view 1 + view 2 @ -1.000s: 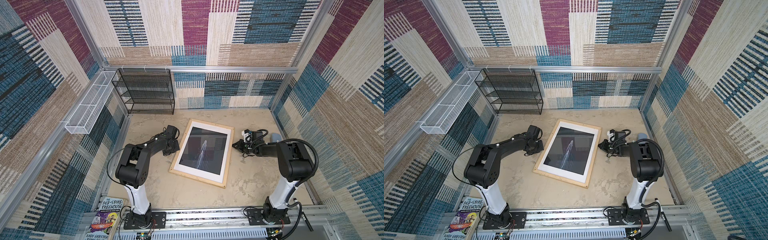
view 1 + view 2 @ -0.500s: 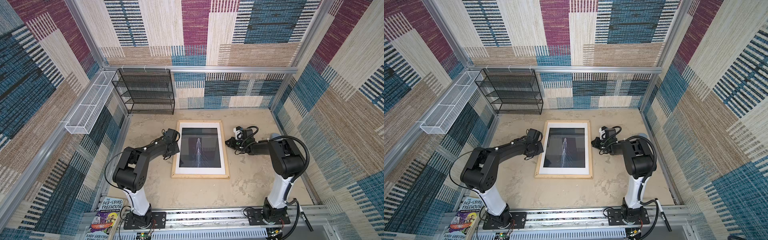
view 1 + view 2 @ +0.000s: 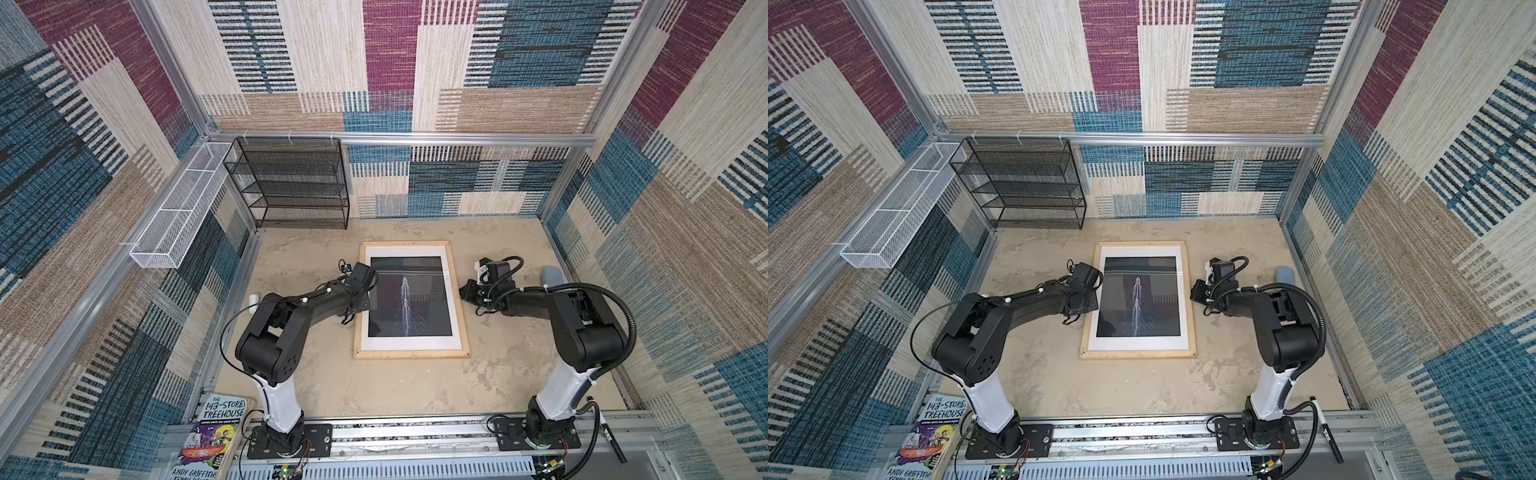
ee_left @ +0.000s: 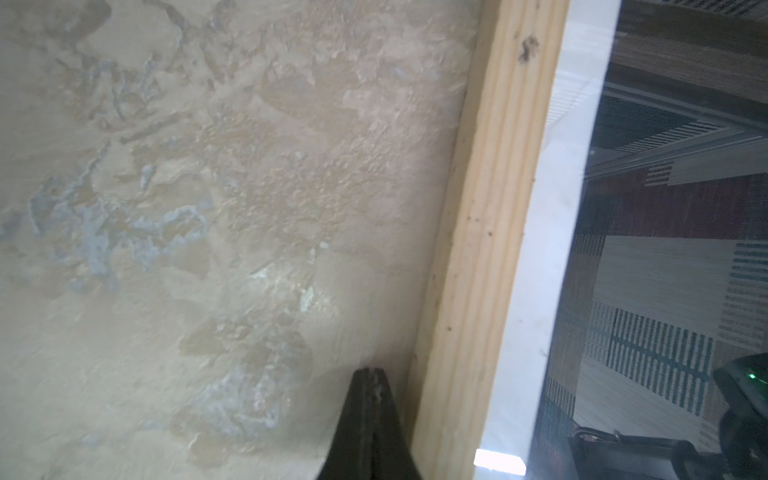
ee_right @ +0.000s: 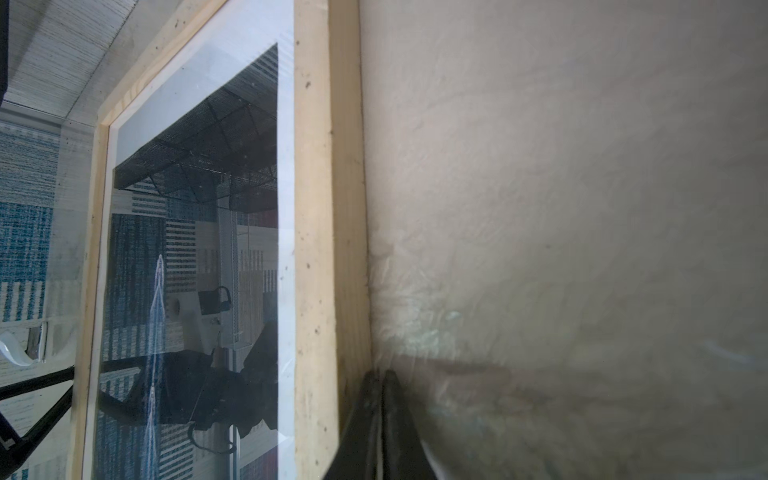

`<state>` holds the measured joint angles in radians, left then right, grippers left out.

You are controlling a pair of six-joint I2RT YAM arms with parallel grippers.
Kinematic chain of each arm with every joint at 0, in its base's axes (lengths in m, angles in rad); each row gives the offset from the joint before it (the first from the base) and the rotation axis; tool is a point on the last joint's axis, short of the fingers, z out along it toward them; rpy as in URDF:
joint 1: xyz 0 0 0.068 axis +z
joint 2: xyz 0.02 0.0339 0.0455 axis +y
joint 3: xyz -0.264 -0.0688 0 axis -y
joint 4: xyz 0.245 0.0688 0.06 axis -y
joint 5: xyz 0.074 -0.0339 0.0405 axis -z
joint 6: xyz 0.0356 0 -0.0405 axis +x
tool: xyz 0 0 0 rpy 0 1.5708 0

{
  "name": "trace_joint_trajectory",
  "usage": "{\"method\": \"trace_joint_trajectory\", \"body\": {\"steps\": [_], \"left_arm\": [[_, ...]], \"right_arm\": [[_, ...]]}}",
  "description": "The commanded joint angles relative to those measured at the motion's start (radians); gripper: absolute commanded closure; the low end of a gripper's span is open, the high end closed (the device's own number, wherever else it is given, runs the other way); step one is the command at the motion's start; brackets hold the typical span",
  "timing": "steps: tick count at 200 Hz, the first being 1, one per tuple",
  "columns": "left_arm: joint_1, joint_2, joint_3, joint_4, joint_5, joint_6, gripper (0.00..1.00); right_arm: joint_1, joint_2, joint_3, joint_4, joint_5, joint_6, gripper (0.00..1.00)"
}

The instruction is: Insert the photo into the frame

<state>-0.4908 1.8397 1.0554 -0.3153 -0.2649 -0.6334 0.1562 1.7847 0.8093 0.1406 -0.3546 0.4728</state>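
While the frame (image 3: 411, 354) lies on the desk (image 3: 374, 386), left arm (image 3: 316, 303) and right arm (image 3: 528, 299) stretch low, left fingers (image 4: 357, 424) and right fingers (image 5: 397, 419) closed beside opposite rails.

two arms on show: left arm (image 3: 291, 316) and right arm (image 3: 582, 328), both matte black up top, each rising from a glossy white column (image 3: 278, 403) on a black base plate (image 3: 320, 436) dotted with screw heads. a thick ribbed hose (image 3: 623, 307) loops over the right one, and there's a thin cable (image 3: 226, 328) on the left. left gripper (image 4: 371, 370) and right gripper (image 5: 379, 374): slim black wedges.

Top views overhead; blurry wrist views apparently skim the frame (image 4: 490, 232).
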Motion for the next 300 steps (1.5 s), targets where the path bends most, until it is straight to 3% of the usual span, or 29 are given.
{"method": "trace_joint_trajectory", "body": {"steps": [1, 224, 300], "left_arm": [[-0.035, 0.017, -0.024, -0.021, 0.329, -0.067, 1.00], [-0.046, -0.008, -0.054, -0.030, 0.328, -0.099, 1.00], [-0.028, -0.038, -0.018, -0.117, 0.221, -0.069, 1.00]], "right_arm": [[0.008, -0.011, -0.003, -0.058, -0.180, -0.015, 0.90], [-0.043, 0.025, 0.007, -0.065, -0.188, -0.049, 0.90], [-0.061, 0.008, -0.010, -0.064, -0.180, -0.053, 0.91]]}}
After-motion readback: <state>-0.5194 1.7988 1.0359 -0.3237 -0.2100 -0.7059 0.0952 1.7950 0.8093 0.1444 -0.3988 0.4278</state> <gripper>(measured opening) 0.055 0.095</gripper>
